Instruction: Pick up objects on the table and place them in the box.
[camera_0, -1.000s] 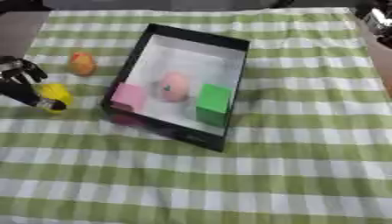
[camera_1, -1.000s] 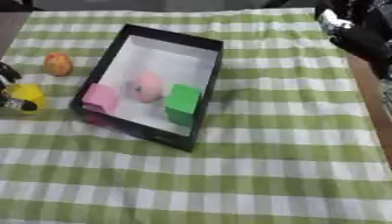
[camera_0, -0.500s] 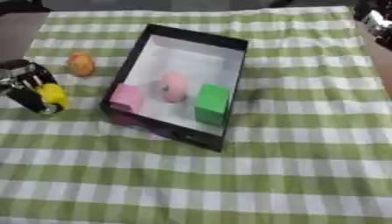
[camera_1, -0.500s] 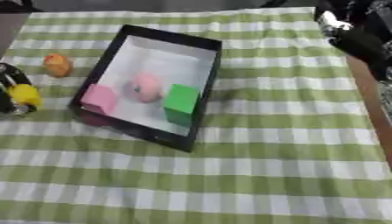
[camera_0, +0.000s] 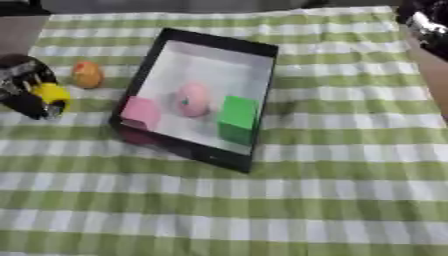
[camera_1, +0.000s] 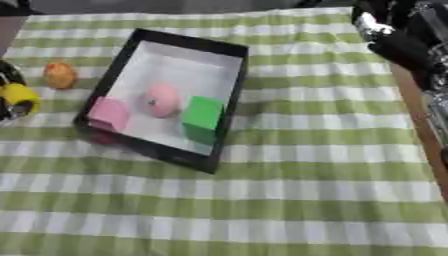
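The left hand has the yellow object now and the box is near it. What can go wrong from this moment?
1. The left hand holds the yellow object at the table's left edge; if it slips, it may fall off the cloth.
2. The orange object lies between hand and box, so the hand might knock it.
3. The near wall could block a low carry.

Looks like a lab/demo setup, not a home: counter (camera_0: 350, 165) w/ green-white check cloth, black box (camera_0: 206, 95) holding toy-like blocks, robot arm hardware at far right edge (camera_1: 411, 45). Room itself barely visible.
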